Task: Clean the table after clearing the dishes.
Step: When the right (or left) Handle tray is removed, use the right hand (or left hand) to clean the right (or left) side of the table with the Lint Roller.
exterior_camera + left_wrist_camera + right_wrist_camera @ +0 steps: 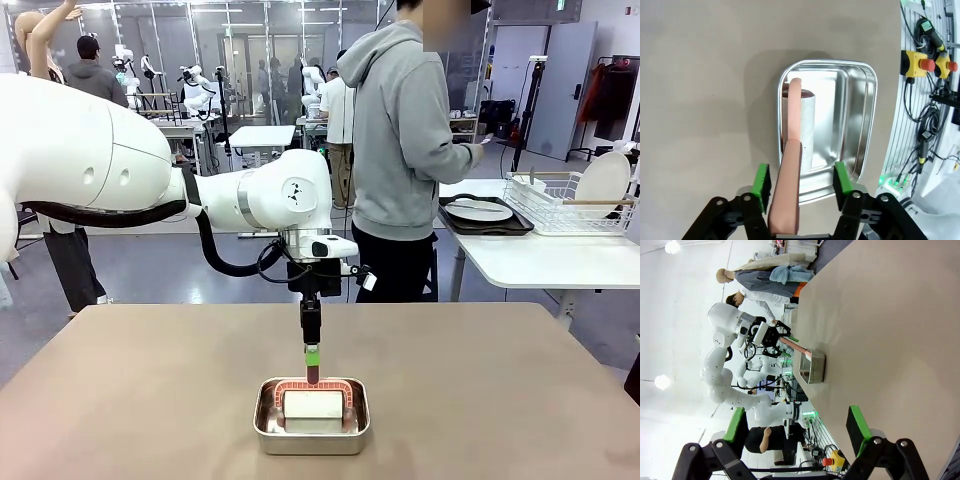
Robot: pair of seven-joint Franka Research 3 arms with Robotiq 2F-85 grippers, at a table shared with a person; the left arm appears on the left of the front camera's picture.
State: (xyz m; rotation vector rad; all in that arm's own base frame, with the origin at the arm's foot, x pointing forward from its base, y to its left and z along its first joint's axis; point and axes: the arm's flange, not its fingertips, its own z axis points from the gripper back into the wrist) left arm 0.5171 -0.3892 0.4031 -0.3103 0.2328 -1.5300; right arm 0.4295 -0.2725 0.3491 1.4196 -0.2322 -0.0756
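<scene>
**Front view:** The white left arm reaches over the large brownish-taupe table (pixel 520 390). Its black left gripper (pixel 312 374) points straight down into a small rectangular steel pan (pixel 270 425) near the table's near edge. In the pan lies a white roller on a salmon-pink arched frame with a long handle, and the gripper's tips sit around the handle, above that arch. A person (pixel 400 130) in a grey hoodie stands at the far side, turned toward a white-topped side table (pixel 540 260). There a round white plate (pixel 478 211) rests on a dark brown tray (pixel 500 228), beside a white wire rack (pixel 545 210) holding 1 more plate.

**Left wrist view:** The 2 green pads (pixel 761 181) straddle the handle. One pad stands clear of it with a visible gap. The other is just beside it, possibly touching, though I cannot tell. The jaws are partly spread, not pinching.

**Right wrist view:** The right gripper (pixel 797 425) hangs over the table with its jaws spread wide, well apart from the steel pan.
</scene>
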